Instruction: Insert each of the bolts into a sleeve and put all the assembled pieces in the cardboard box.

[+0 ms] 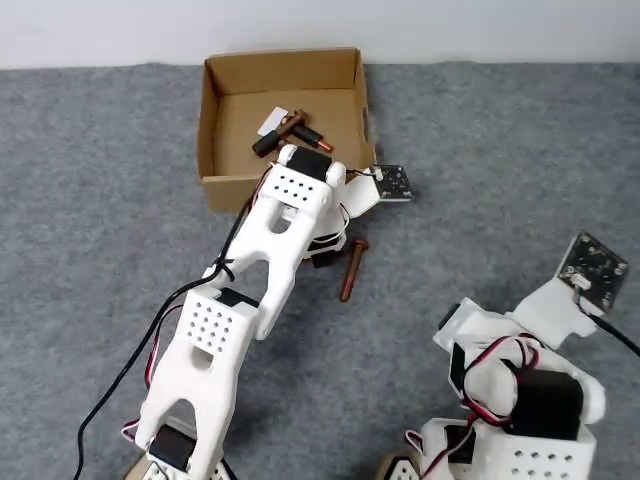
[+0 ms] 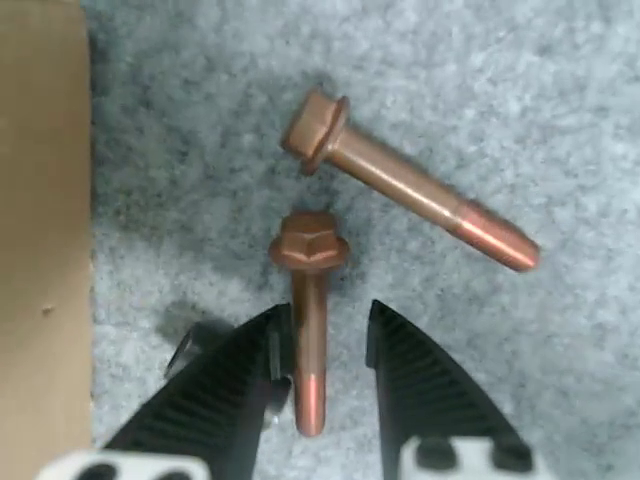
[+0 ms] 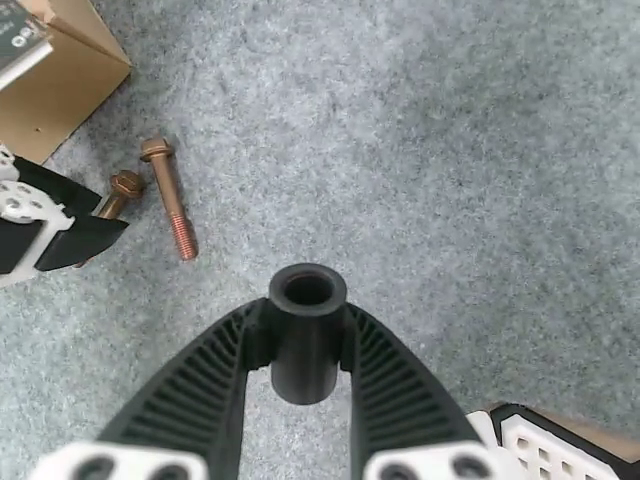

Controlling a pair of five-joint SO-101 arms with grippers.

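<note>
Grey fuzzy mat all over the table, with the cardboard box as the only real landmark. A few assembled pieces already lie inside it.

Just outside the box's near wall are two loose bolts. The left gripper is down over one bolt with its jaws apart on either side of the shank, near the threaded tip. One finger looks like it's touching, and there's a gap at the other. The second bolt lies just beside it, at an angle, with the heads close together.

The right gripper is well apart from the box and clamped on a black sleeve, with the open bore facing the camera.

My guess on handling is that the bolts are solid metal, stiff and heavy for their size. The round shank will probably roll or pivot if pinched that far toward the tip, so I'd grab mid-shank or closer to the flanged head and leave the threads free to go in. The sleeve looks rigid and smooth, so it might slip, and a grip around its middle seems right.
</note>
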